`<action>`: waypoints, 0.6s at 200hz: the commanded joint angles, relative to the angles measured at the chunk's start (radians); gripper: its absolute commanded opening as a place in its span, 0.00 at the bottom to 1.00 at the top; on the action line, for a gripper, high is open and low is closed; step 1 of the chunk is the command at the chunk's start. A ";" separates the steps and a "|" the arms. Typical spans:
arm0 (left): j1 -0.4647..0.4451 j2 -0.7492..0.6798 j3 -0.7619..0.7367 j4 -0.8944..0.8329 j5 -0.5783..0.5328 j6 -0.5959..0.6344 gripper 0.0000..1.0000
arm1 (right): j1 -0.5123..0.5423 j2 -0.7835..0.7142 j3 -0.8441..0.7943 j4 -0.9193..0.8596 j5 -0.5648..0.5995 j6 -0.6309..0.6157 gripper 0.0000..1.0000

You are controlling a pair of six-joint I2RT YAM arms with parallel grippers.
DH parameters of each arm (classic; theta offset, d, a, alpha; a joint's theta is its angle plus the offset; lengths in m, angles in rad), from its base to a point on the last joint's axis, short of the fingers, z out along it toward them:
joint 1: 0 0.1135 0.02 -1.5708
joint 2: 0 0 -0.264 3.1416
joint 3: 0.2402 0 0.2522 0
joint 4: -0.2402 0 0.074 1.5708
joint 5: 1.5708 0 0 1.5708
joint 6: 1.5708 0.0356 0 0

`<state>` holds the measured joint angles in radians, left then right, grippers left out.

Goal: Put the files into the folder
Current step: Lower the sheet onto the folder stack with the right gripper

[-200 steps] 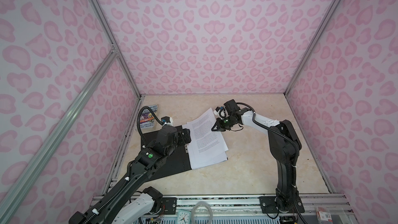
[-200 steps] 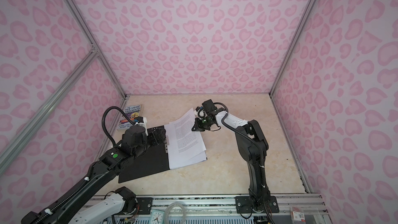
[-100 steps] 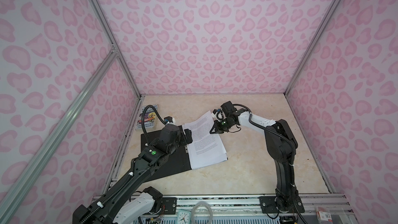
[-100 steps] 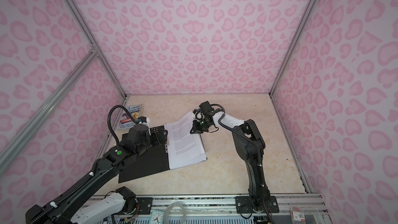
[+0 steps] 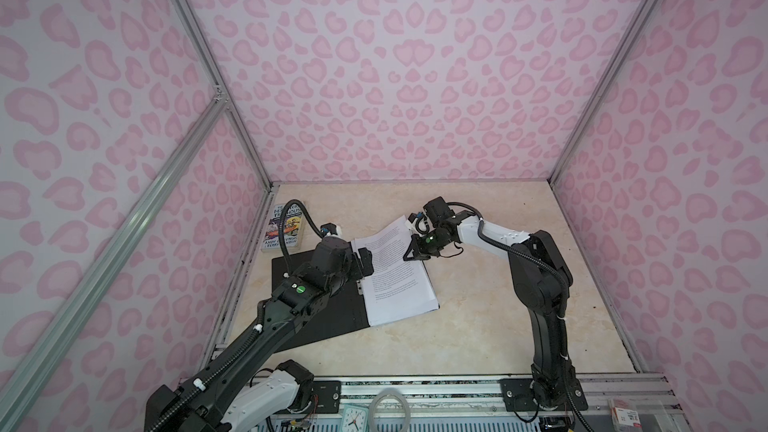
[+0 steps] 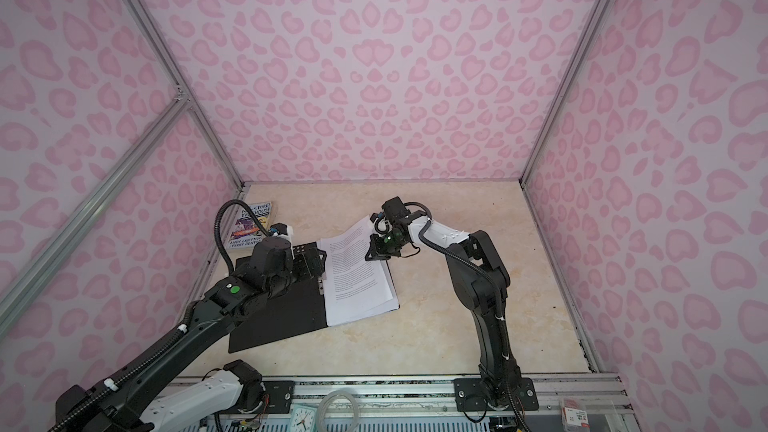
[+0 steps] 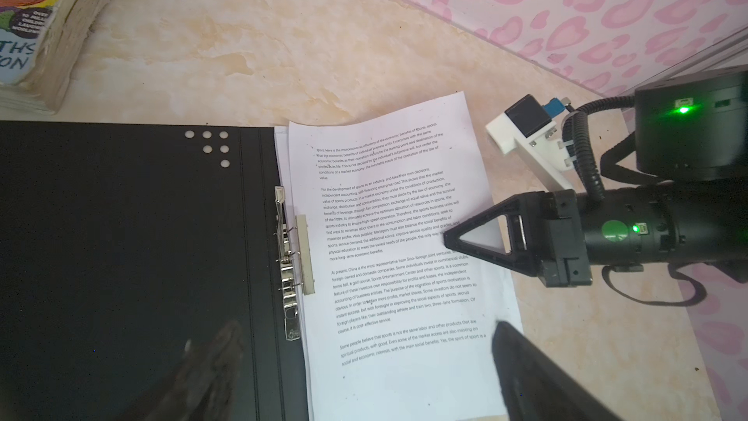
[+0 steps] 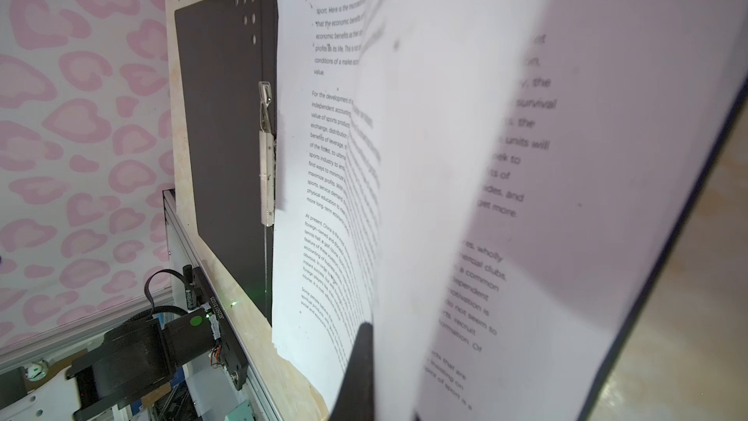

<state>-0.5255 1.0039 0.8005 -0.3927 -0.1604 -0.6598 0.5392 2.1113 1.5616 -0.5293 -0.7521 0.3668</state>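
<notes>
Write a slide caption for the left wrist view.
Open black folder, printed files lying beside its clip strip, right gripper with jaws shut on their edge, paperback nearby.

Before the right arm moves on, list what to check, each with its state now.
1. The folder lies open, black inside up: ok.
2. The files lie on its right half in a top view, beside the clip: ok.
3. The right gripper is shut on the raised outer edge of the files: ok.
4. The left gripper is open above the clip, holding nothing: ok.
5. The files are squared together: not ok, the top one sits skewed.
6. The clip presses on the files: cannot tell.
</notes>
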 commanded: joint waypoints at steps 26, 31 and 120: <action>0.000 0.002 0.005 0.017 0.008 0.008 0.98 | 0.005 0.019 0.012 -0.017 -0.009 -0.011 0.00; 0.000 0.002 0.005 0.018 0.009 0.009 0.98 | 0.007 0.020 0.012 -0.018 -0.010 -0.012 0.00; 0.001 0.001 0.000 0.016 0.014 0.005 0.98 | 0.018 0.026 0.021 -0.032 -0.006 -0.024 0.00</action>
<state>-0.5255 1.0039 0.8005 -0.3927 -0.1532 -0.6598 0.5507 2.1235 1.5776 -0.5495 -0.7517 0.3546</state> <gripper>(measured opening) 0.976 0.047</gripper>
